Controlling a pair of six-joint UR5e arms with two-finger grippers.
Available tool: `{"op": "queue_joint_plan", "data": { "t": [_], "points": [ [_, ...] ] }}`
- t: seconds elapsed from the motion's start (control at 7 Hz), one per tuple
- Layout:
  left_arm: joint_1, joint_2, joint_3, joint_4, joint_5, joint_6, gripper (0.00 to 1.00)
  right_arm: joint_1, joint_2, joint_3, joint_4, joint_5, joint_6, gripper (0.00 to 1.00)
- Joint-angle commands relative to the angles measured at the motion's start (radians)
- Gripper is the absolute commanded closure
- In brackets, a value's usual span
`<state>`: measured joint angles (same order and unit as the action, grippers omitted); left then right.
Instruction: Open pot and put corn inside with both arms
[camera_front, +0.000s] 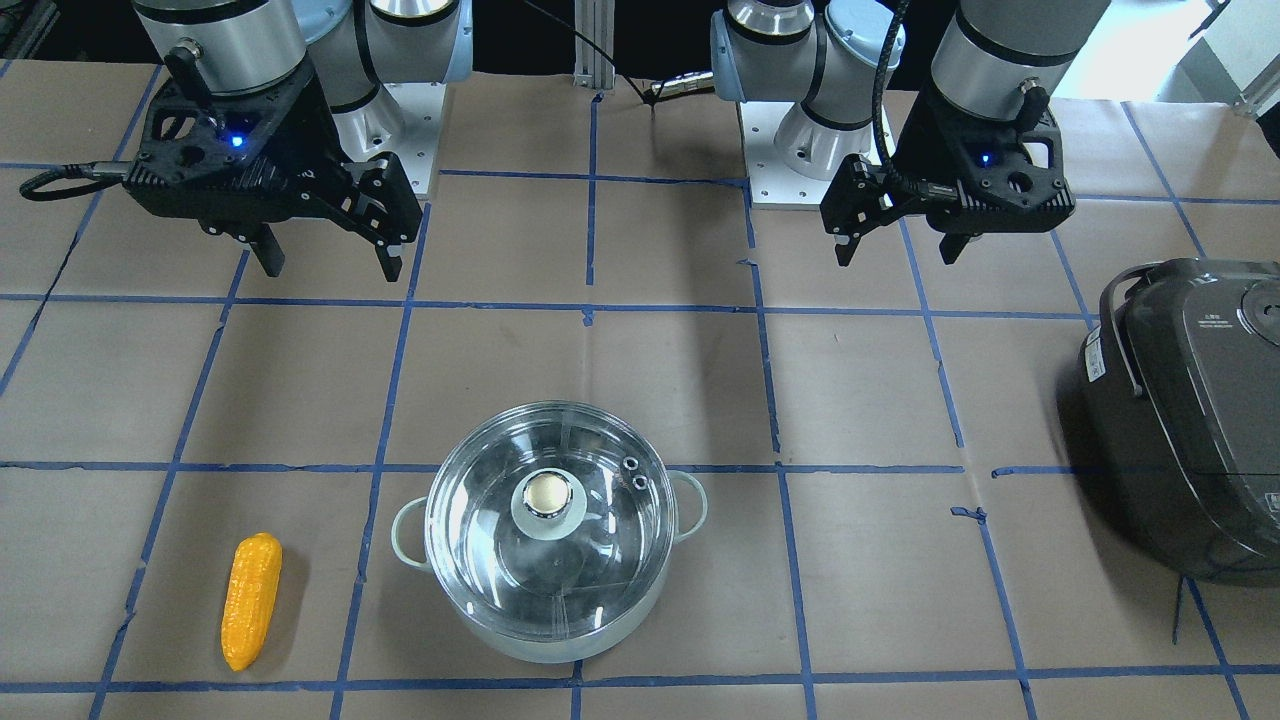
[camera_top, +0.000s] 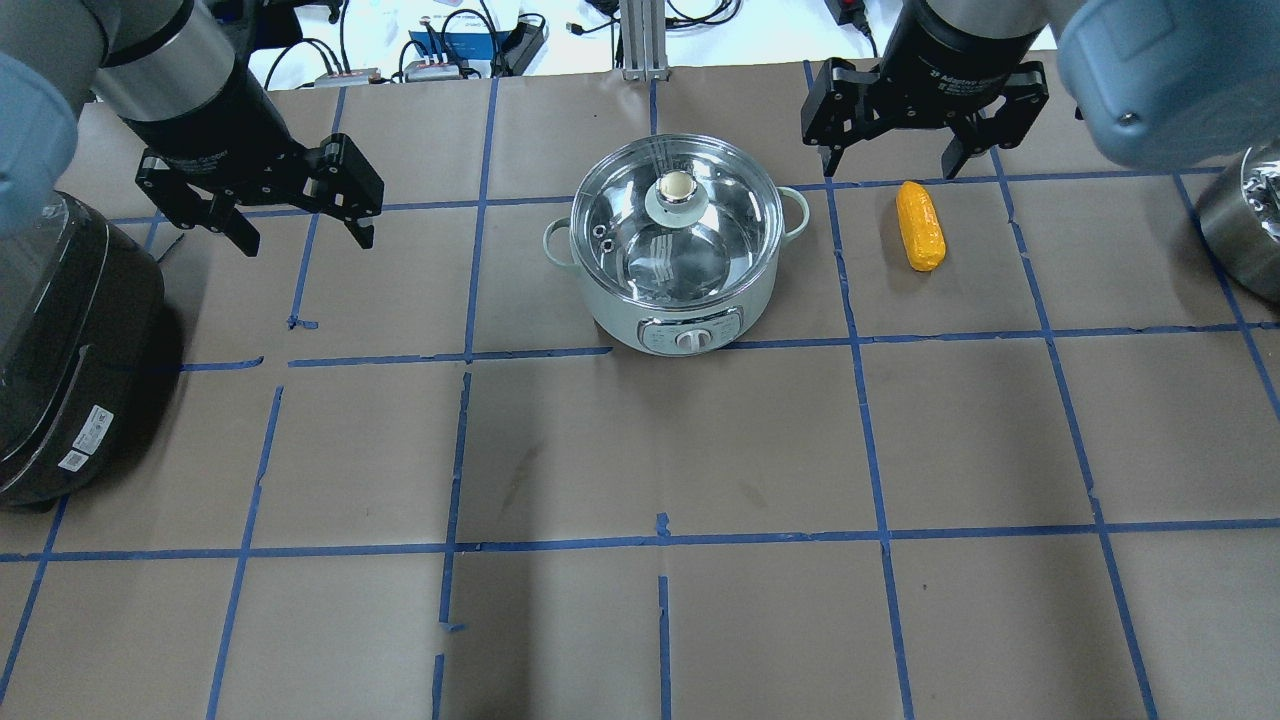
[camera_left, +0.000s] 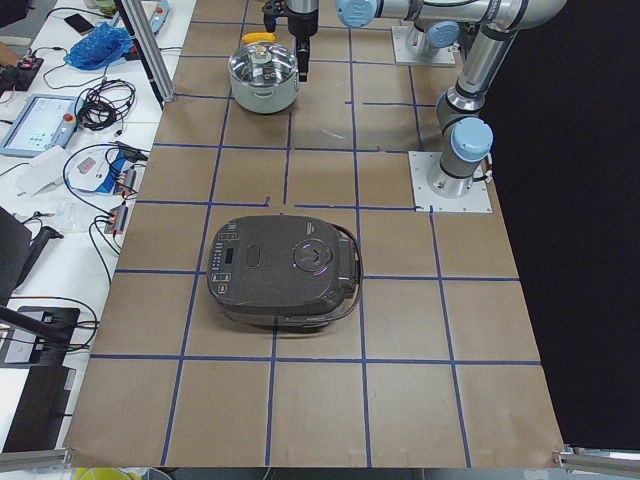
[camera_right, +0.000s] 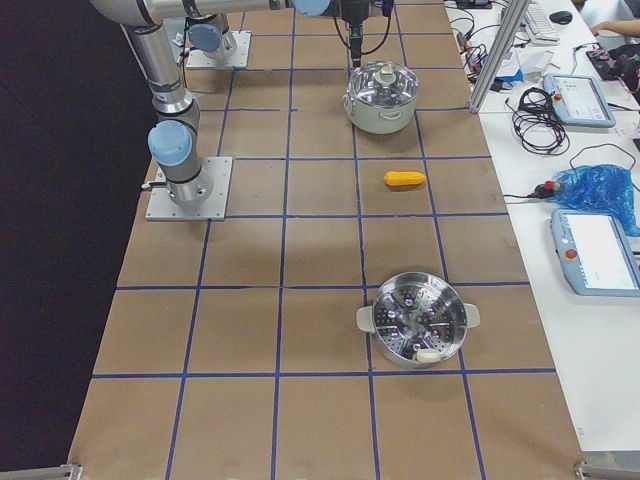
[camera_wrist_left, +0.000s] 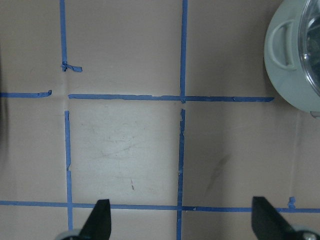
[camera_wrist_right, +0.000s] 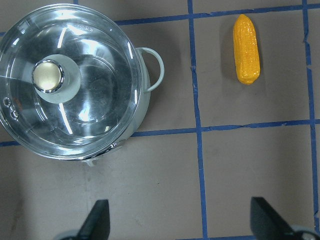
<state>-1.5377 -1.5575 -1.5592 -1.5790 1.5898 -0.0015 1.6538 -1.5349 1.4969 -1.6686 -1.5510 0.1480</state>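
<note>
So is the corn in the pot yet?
Not yet, nothing is done. The lid is on the pot, and the corn lies on the table beside it. The left claw and right claw hang open and empty. Left to do: lift the lid, drop the corn in.

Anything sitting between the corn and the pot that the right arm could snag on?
Nothing. Between the corn and the pot there is only bare brown paper and one blue tape line, as the right wrist view shows.
</note>
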Motion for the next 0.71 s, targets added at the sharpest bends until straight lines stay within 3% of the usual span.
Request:
{"op": "queue_joint_plan", "data": {
  "t": [0.0,0.29,0.57],
  "points": [
    [0.001,-0.009,0.002,0.007,-0.002,0.000,0.00,0.003,-0.001,0.002,0.000,-0.001,-0.001,0.00],
    [-0.030,-0.033,0.011,0.033,-0.071,-0.088,0.00,-0.009,0.005,-0.003,0.001,-0.014,-0.004,0.00],
    [-0.102,-0.096,0.037,0.115,-0.074,-0.173,0.00,-0.110,0.022,0.005,0.036,-0.060,-0.031,0.03]
  ]
}}
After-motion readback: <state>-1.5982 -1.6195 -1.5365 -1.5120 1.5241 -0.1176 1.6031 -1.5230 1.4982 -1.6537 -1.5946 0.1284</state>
